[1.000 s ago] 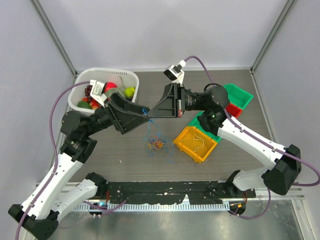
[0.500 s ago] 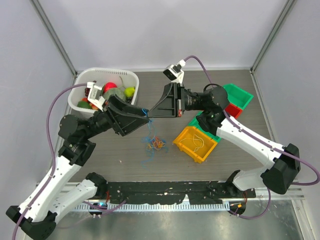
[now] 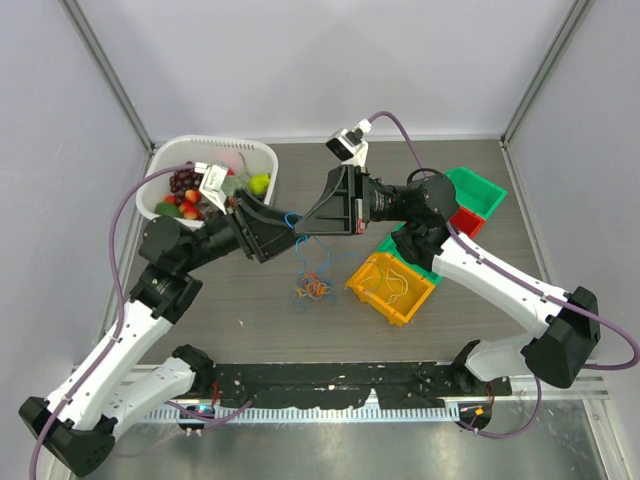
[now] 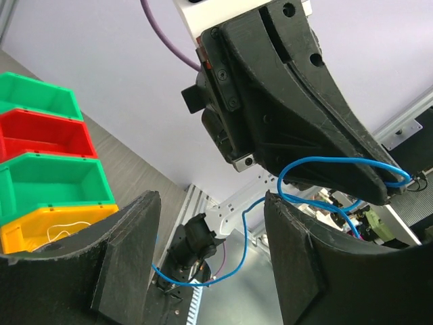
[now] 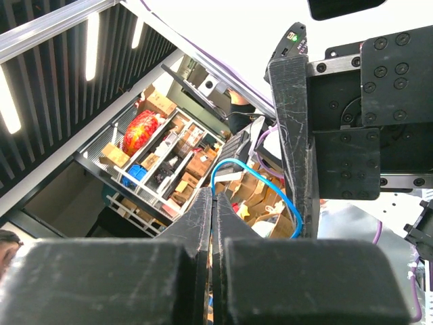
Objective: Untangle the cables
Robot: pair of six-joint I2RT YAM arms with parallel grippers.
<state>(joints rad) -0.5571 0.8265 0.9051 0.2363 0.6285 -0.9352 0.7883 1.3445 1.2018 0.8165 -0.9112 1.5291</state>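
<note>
A tangle of thin blue, orange and red cables [image 3: 313, 288] lies on the table between the arms. My right gripper [image 3: 303, 227] is shut on a blue cable [image 3: 291, 219] and holds it above the tangle. In the right wrist view its jaws [image 5: 212, 196] are pressed together, with the blue cable [image 5: 257, 172] looping out of the tips. My left gripper [image 3: 282, 233] is open just left of the right fingertips. In the left wrist view its jaws [image 4: 210, 203] stand wide apart. The blue cable [image 4: 318, 162] loops off the right gripper [image 4: 382, 186] and hangs between them.
A white basket [image 3: 165, 165] of toy fruit stands at the back left. A yellow bin [image 3: 375, 300] holding thin wires sits right of the tangle. A green bin [image 3: 400, 245], a red bin [image 3: 468, 220] and another green bin [image 3: 480, 190] stand behind it.
My left gripper, which was open wider, has closed a little. The blue cable now shows as a loose loop at the right gripper's tips.
</note>
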